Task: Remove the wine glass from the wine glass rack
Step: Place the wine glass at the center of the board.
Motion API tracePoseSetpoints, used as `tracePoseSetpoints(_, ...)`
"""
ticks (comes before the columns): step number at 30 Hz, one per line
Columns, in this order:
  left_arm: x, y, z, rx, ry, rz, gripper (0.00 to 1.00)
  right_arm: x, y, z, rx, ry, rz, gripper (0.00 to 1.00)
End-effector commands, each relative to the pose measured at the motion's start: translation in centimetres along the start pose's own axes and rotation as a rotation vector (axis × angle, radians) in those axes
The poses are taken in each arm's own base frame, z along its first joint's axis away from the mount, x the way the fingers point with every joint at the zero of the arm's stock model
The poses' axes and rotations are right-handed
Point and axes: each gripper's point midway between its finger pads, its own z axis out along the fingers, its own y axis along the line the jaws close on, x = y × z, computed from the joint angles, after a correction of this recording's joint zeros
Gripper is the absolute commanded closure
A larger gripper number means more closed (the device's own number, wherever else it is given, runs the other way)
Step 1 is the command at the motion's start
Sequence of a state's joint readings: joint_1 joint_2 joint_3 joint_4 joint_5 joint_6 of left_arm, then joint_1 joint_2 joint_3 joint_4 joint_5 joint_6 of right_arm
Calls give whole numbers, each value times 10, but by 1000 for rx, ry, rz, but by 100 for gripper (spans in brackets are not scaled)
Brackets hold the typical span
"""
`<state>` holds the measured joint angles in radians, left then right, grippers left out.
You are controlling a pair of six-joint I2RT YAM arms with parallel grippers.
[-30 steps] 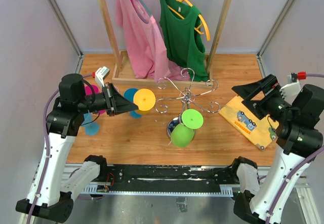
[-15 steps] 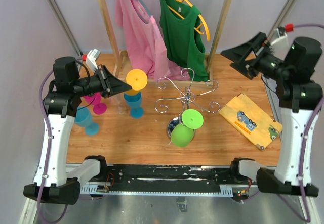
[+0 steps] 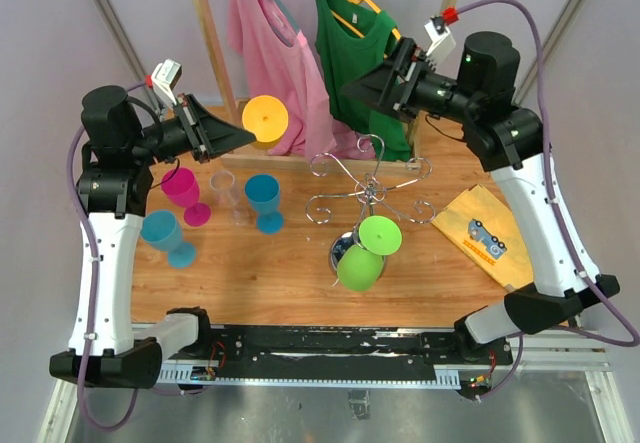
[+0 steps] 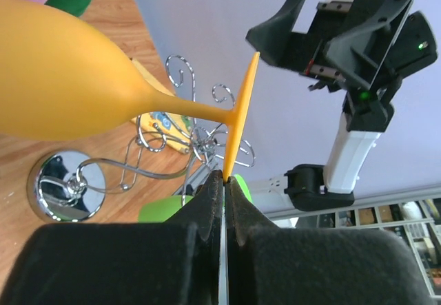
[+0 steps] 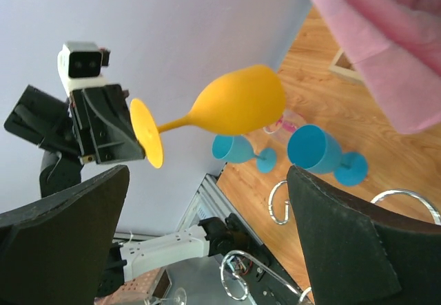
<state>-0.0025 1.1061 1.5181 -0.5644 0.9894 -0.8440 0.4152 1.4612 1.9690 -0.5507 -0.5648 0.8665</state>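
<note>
Fingers of the left gripper pinch tight on the flat foot of a yellow glass, held upside down in the air. The rack stands lower down, off to that gripper's right, with a green glass hanging on it. The right gripper is spread wide, holding nothing, up above the rack.
</note>
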Motion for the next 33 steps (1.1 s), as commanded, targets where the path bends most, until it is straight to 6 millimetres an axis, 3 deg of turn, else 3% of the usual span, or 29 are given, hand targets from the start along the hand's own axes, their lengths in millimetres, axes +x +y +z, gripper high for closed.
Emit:
tracePoseSetpoints(1,-17,-27,-3,115,-27,15,100,4,36,4,-91,-43,-68,1)
tracePoseSetpoints(10,-22,-20,4,136,-13,-2,100,47,53,37,-160,25,-54,4)
tracePoseSetpoints(18,-16,-15,4,136,3,0,100,48,78,64,-239,42,-58,6)
tracePoseSetpoints(24,-14,-21,2,158,10,17,100,54,85,82,-271,67,-41,8)
tracePoseSetpoints(33,-12,-21,1,168,22,23,100,61,95,88,-312,81,-28,30)
